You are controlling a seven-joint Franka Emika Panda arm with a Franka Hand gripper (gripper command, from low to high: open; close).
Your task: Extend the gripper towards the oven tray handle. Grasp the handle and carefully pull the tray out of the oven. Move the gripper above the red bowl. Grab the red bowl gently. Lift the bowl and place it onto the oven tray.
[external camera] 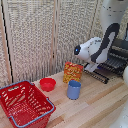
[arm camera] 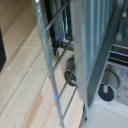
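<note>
Reaching for the handle is your step, I judge: the white and black arm's gripper is hidden at the dark boxy oven (external camera: 119, 57), so I cannot tell its jaw state. One dark wire-rack tray (external camera: 102, 71) projects from it; next, a lift up and back from the oven. One small red bowl (external camera: 48, 84) sits well apart from the oven.

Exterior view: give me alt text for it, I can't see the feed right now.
A white and black robot arm reaches toward the wire tray of an oven at the exterior view's right; its jaws are hidden. On the wooden table sit a red bowl, a blue cup, a yellow-orange box and a red mesh basket.
</note>
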